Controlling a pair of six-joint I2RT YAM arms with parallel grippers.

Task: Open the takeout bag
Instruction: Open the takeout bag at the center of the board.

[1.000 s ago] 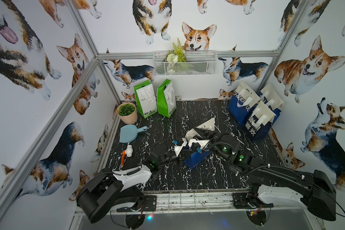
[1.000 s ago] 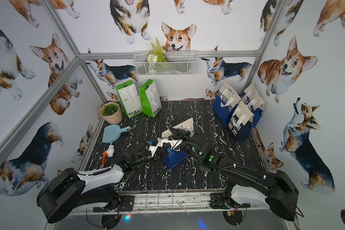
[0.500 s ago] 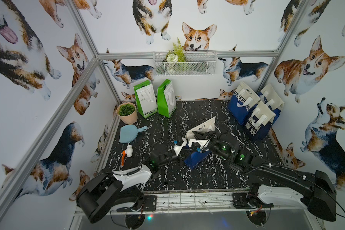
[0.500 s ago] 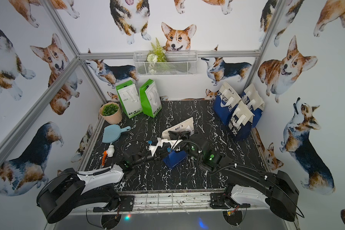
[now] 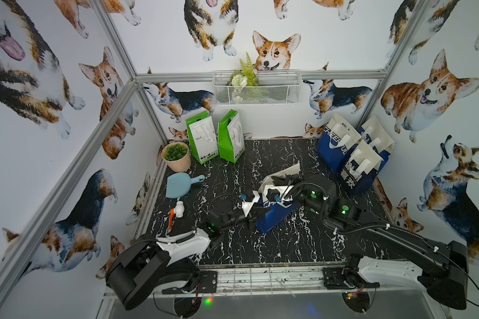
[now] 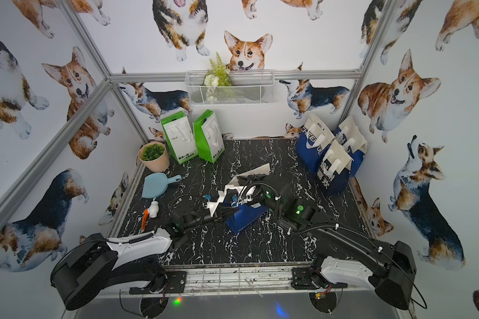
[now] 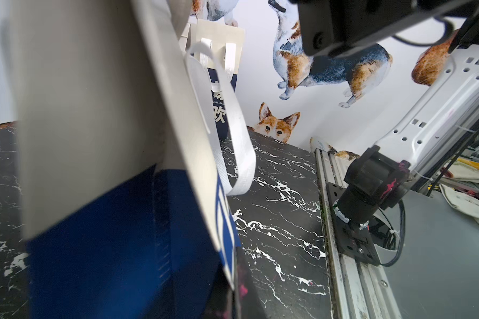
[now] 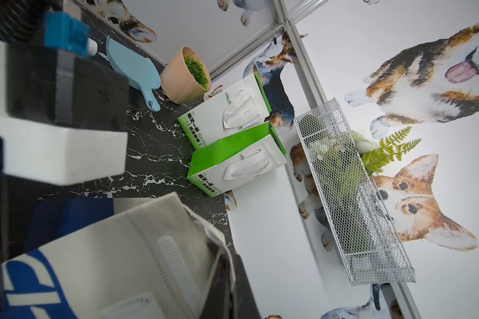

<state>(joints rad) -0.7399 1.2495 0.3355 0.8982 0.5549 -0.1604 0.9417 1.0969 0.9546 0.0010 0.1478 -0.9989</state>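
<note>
Front tabletop (image 5: 288,248) open, takeout bag (image 5: 274,218) centre, blue bags (image 5: 357,171) right

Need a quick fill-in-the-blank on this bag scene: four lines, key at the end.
1. ___ green bags stand side by side next to the plant pot.
2. The scoop in front of the plant pot is light ___.
3. ___ blue bags stand in the back right corner.
4. The takeout bag in the middle of the table is blue and ___.

Missing words: Two; blue; Three; white.
</note>
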